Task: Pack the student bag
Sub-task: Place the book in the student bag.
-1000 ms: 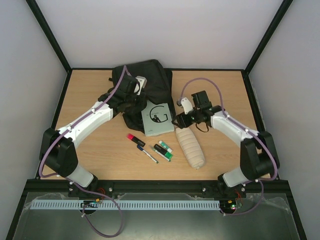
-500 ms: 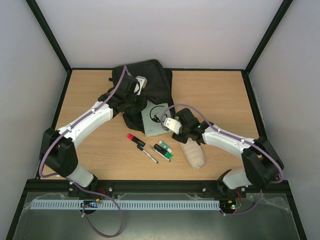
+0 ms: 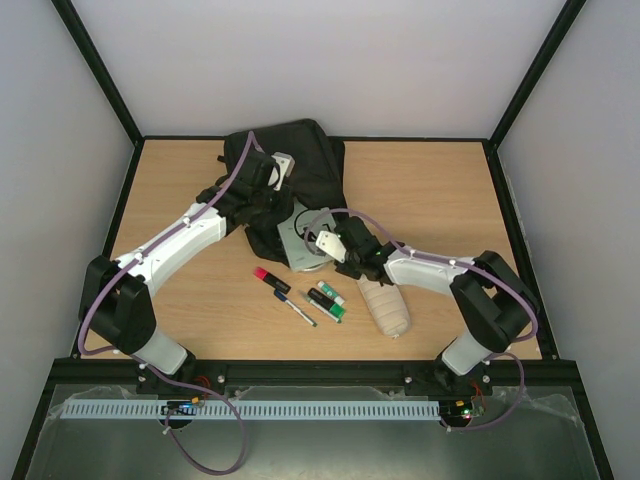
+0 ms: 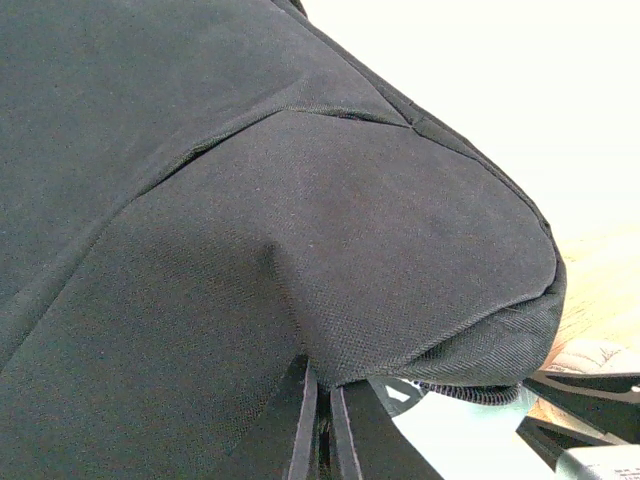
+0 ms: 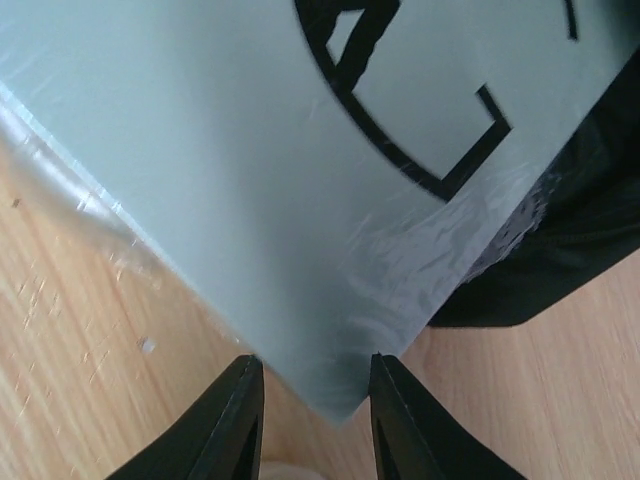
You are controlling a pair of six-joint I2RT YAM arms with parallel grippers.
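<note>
Lying at the surface's [image 3: 450, 200] far middle, the student bag [image 3: 310, 160] looks soft and limp, best pinched by its fabric edge. Left jaws clamp it; right jaws stand apart astride the plastic-wrapped notebook's [image 5: 250, 180] corner.

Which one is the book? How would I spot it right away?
Find the big black bag at the back of the wooden table. Sticking out from its near edge lies a flat, pale grey-green book with a big black G on it. The pens nearby are thin sticks and the pencil case is a beige roll.
</note>
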